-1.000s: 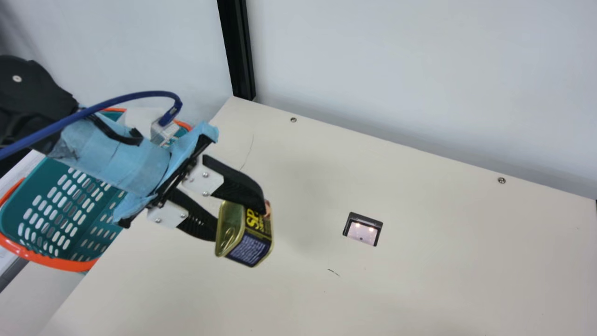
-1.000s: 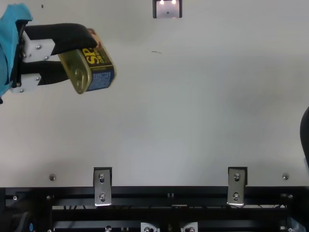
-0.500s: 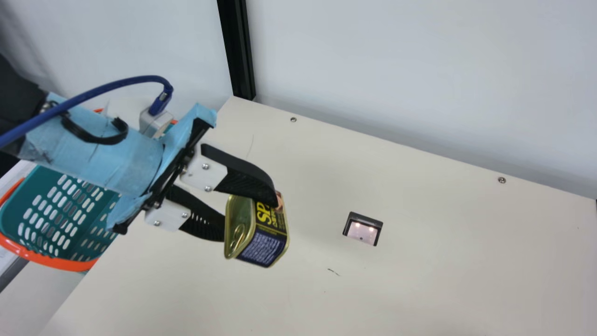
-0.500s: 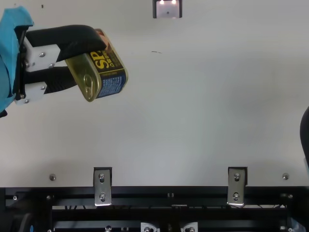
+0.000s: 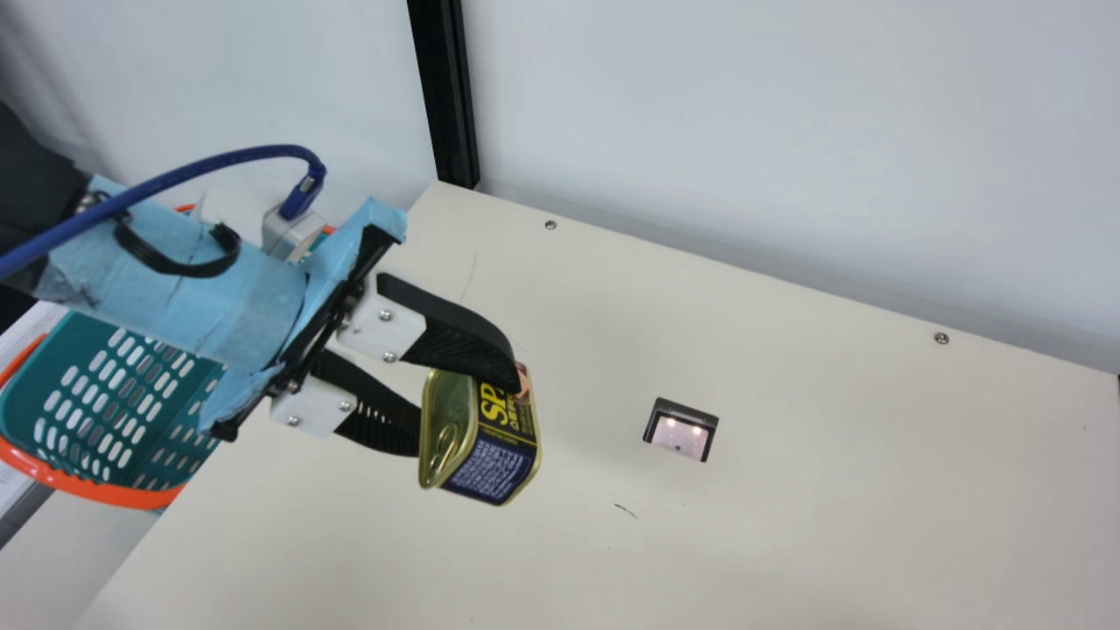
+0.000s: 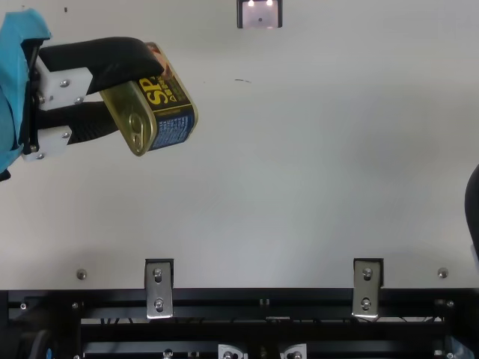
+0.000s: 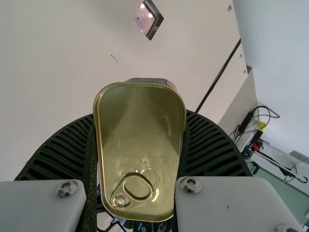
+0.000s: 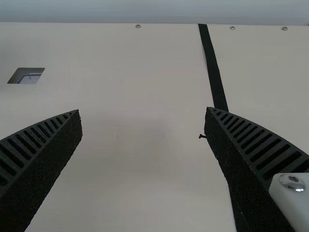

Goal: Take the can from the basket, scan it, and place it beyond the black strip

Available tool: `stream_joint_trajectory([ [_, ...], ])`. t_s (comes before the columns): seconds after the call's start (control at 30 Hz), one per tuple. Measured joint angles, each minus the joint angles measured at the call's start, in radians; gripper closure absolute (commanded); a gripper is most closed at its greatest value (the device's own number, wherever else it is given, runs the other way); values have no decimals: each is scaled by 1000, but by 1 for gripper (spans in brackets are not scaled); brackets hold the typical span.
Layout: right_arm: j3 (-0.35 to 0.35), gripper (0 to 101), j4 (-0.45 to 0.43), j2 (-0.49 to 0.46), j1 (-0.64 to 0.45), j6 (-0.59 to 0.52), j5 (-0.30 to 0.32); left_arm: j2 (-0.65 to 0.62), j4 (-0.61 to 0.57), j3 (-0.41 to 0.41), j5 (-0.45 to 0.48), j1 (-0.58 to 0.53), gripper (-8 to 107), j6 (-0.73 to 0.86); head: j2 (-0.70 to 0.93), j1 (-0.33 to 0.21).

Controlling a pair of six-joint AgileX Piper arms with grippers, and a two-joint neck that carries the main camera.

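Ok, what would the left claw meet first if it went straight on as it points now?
Probably the cream table, with the held can touching down first; its line seems to miss the scanner. How steeply it slopes is hard to judge.

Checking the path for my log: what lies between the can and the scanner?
The main view shows bare tabletop between the can and the scanner.

Robotics lab, judging by inset scanner (image 5: 678, 437), bolted rails (image 6: 224, 299), blue-wrapped arm (image 5: 192, 293)
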Motion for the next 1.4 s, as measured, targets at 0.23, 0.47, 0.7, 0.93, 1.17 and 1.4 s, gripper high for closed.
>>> stream_joint_trajectory([
  [0.23, 0, 0, 0, 0, 0, 0, 0, 0, 0, 0, 0, 0, 89, 0, -113, 0],
  [0.47, 0, 0, 0, 0, 0, 0, 0, 0, 0, 0, 0, 0, 89, 0, -271, 31],
  [0.7, 0, 0, 0, 0, 0, 0, 0, 0, 0, 0, 0, 0, 89, 0, -363, 118],
  [0.93, 0, 0, 0, 0, 0, 0, 0, 0, 0, 0, 0, 0, 89, 0, -384, 174],
  [1.17, 0, 0, 0, 0, 0, 0, 0, 11, 14, -12, -4, -12, 89, 19, -384, 184],
  [1.4, 0, 0, 0, 0, 0, 0, 0, 81, 145, -114, -4, -114, 89, 31, -384, 174],
])
